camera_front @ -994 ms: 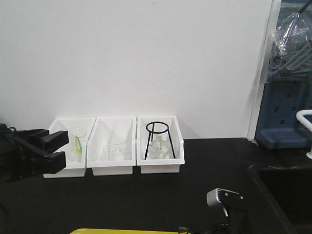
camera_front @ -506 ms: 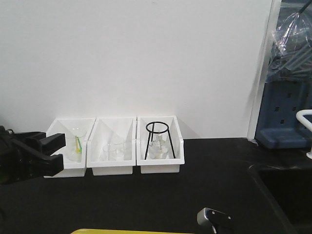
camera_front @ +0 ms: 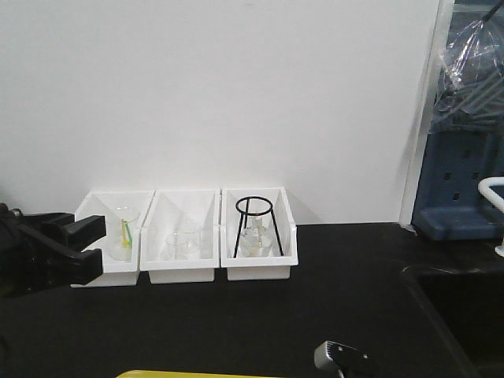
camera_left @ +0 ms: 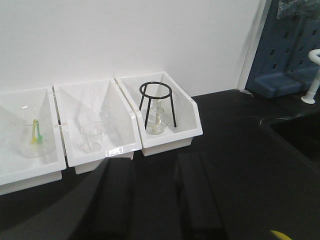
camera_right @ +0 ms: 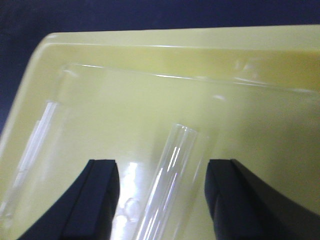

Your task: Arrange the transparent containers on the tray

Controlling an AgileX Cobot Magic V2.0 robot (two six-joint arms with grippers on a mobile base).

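right claw (camera_right: 160, 200) lowered, spread wide around test tube (camera_right: 167, 190), yellow tray (camera_right: 150, 55)

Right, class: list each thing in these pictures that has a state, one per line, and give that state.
Left gripper: open, empty.
Right gripper: open, straddling a test tube.
Test tube: lying in the tray, between the fingers.
Second test tube: lying along the tray's left side.
Yellow tray: holding tubes.
White bins: open-topped, glassware inside.
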